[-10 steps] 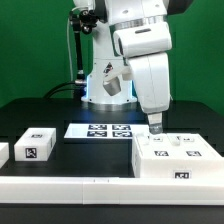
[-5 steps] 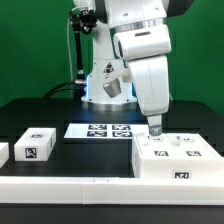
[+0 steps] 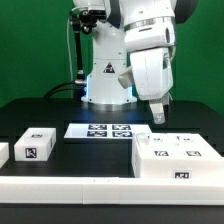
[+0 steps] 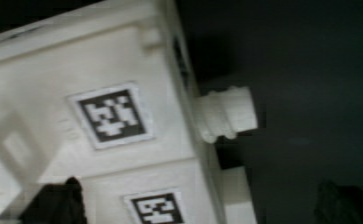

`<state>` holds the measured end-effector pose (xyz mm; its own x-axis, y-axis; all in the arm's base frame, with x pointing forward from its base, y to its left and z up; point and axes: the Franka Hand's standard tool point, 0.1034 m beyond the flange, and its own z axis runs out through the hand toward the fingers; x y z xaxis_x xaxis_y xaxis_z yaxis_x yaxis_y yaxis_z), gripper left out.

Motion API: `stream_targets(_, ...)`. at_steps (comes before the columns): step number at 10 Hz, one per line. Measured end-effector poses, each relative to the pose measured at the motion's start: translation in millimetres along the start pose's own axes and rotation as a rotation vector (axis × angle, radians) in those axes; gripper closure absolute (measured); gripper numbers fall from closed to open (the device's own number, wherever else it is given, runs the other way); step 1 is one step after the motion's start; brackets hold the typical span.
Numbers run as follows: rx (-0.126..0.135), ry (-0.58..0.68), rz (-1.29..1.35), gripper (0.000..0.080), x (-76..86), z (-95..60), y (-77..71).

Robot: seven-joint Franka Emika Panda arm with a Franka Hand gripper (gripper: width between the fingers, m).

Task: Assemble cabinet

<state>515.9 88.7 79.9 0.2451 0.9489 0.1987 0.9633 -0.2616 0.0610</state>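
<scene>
Gripper (image 3: pixel 160 116), dark-fingered, hangs spread and empty, not touching, just above the large white plastic box-shaped cabinet (image 3: pixel 176 160) at the exterior view's lower right.

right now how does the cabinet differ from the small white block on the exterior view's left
The cabinet is far larger and wider than the small white block. The cabinet shows tags on top and front; the small white block shows two, one on top and one in front. Both are white and boxy.
</scene>
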Motion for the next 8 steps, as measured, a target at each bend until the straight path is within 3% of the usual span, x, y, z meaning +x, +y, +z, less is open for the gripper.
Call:
stream_targets(3,-0.003,0.005,0.188,0.0151,1.6,-0.2,-0.4)
stream_targets(5,-0.064,0.039,0.514,0.0151,-3.1,-10.3,-5.4)
stream_targets(7,-0.100,0.096,0.794,0.0151,3.7,-11.7,-19.0)
stream_targets(8,-0.098,0.113,0.896,0.0151,5.6,-9.2,-24.1)
